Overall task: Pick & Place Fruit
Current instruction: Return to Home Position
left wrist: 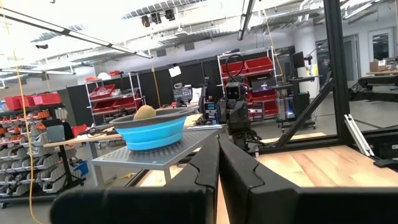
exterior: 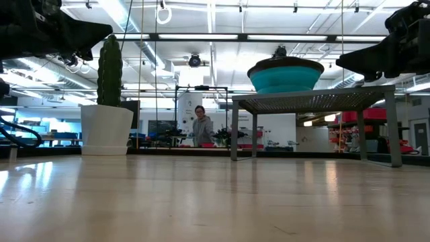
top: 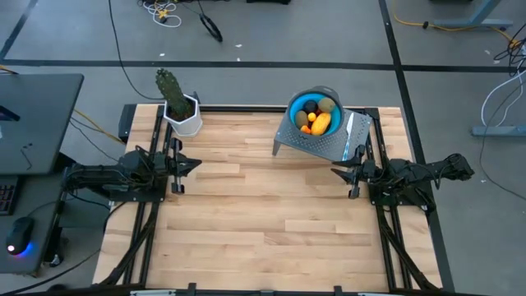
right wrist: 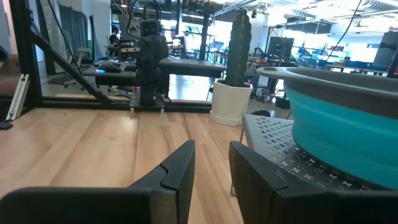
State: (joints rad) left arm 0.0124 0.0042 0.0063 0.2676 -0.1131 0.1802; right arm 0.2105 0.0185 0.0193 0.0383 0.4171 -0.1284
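Fruit in the bowl, both arms at the desk's sides

The fruit (top: 316,117) lies heaped in the blue bowl (top: 292,107) on the grey perforated shelf (top: 329,148) at 1 o'clock on the desk (top: 263,222), with a slim knife (top: 351,131) on the shelf at the bowl's 3 o'clock. The left tool (top: 187,164) sits at 9 o'clock, fingers pressed together on nothing. The right tool (top: 339,172) sits at 3 o'clock near the shelf, fingers a narrow gap apart, holding nothing. A cactus (top: 170,89) stands at 11 o'clock.
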